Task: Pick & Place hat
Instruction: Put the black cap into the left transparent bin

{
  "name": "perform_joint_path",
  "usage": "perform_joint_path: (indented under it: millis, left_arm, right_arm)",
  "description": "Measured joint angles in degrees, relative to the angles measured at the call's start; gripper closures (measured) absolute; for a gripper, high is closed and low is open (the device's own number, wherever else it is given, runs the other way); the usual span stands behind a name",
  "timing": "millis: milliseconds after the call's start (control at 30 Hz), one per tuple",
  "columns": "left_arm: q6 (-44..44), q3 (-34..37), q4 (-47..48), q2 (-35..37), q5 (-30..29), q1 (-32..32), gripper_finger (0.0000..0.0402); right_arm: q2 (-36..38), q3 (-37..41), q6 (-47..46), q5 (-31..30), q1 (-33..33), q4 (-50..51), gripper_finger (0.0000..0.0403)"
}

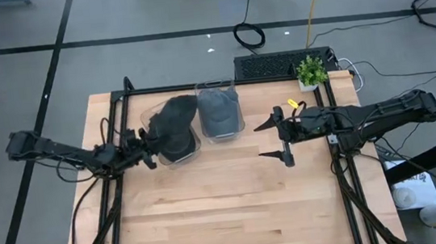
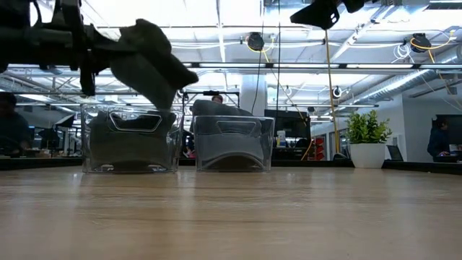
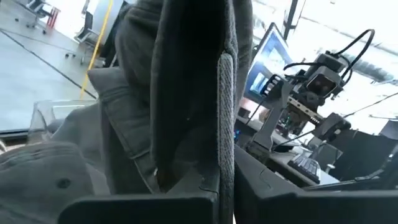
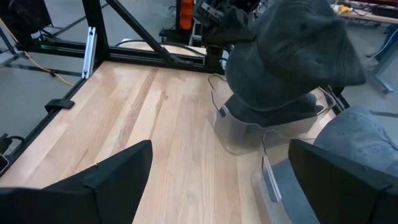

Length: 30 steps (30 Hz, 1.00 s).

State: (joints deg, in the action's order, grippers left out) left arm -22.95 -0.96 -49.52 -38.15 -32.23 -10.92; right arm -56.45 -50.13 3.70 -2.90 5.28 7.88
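Item: dark grey hat (image 1: 176,125), crumpled, hanging in the air over the left clear bin (image 1: 174,151) at the back of the wooden desk (image 1: 226,202). In the low view the hat (image 2: 150,63) is hanging down to that bin's rim (image 2: 130,115), not resting in it.

Item: left gripper (image 1: 145,142), reaching in from the desk's left side, jaws clamped together on the hat's edge. Its wrist view is filling about halfway with folds of the cloth (image 3: 180,99).

Item: second grey hat (image 1: 218,110), lying inside the right clear bin (image 1: 220,130), which is standing just beside the left one. The low view is showing its crown (image 2: 220,108) rising above the bin wall (image 2: 232,144).

Item: right gripper (image 1: 281,137), hovering above the desk to the right of both bins, jaws standing wide apart and holding nothing.

Item: small potted plant (image 1: 311,71), standing at the desk's far right corner, well apart from the bins.
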Motion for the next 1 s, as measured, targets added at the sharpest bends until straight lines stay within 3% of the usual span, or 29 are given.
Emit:
perform_joint_path:
  millis: [533, 700, 833, 1000]
  left_arm:
    - [-9.1, -0.3, 18.0, -0.4, -9.2, -3.4, 0.039]
    - [-14.7, 0.0, 23.9, -0.5, -9.3, -3.4, 0.0359]
    - [-18.1, -0.1, 23.5, -0.5, -7.2, -3.4, 0.0327]
    - [-19.5, -0.1, 23.2, -0.5, -4.6, -3.4, 0.0251]
  right_arm:
    - [0.0, 0.0, 0.0, 0.0, 0.0, -0.4, 0.0039]
    - [0.0, 0.0, 0.0, 0.0, 0.0, -0.4, 0.0039]
    - [0.0, 0.0, 0.0, 0.0, 0.0, -0.4, 0.0039]
    - [0.0, 0.0, 0.0, 0.0, 0.0, -0.4, 0.0039]
